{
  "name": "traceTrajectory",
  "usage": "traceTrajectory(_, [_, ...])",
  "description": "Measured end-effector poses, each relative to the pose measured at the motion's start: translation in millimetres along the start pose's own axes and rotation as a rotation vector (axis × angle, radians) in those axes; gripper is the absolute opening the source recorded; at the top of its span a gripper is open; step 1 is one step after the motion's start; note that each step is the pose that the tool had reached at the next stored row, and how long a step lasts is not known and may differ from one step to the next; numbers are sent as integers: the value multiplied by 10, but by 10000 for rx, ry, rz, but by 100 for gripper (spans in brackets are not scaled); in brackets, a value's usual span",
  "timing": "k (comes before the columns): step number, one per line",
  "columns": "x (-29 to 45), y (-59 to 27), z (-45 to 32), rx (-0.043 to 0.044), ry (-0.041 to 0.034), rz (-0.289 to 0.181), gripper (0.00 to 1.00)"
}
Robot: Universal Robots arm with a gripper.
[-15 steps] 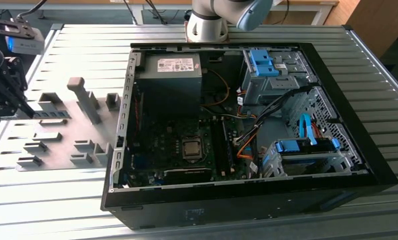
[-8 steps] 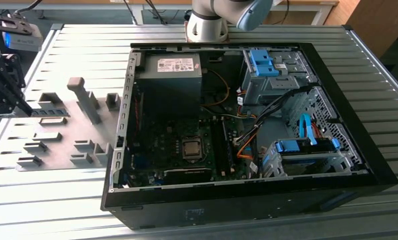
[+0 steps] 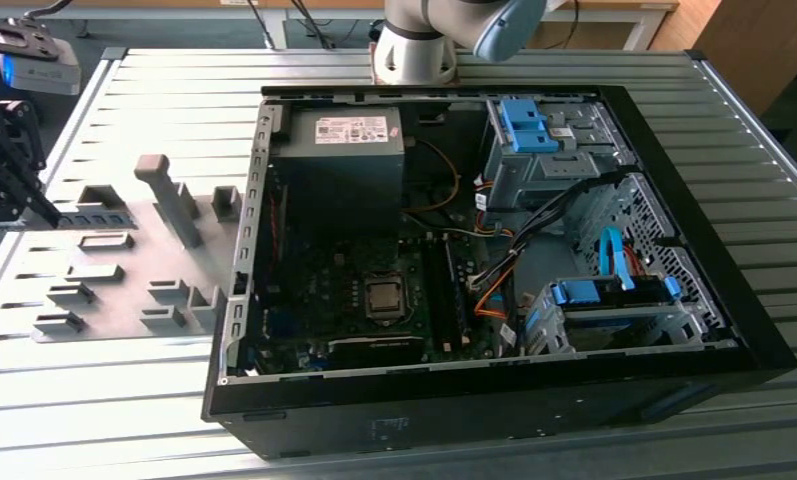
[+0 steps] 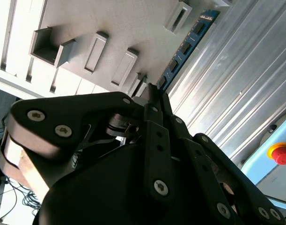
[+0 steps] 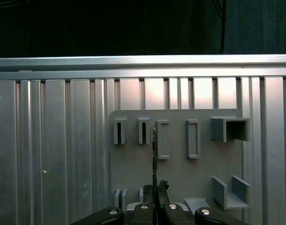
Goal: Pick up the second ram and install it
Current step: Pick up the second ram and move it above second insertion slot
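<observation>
The jaws were closed on one end of the second ram (image 4: 185, 48), pinching its flat faces. The blue stick jutted straight out ahead of them and looked knife-thin in the first wrist view. Beneath the jaws lay the grey fixture plate (image 3: 118, 290) on the slatted table (image 3: 91, 420). The open computer case (image 3: 758, 335) stood well apart from them.

Slatted table (image 3: 171, 90), fixture plate (image 3: 138, 272), computer case (image 3: 505, 415)
</observation>
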State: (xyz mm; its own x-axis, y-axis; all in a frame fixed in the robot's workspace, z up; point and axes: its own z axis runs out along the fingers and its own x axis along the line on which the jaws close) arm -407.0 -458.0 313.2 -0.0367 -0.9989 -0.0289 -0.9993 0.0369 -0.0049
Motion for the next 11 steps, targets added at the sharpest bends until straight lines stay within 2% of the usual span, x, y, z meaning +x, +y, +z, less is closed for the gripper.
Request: traceTrajectory(11, [-5, -1, -85, 0, 0, 0, 14])
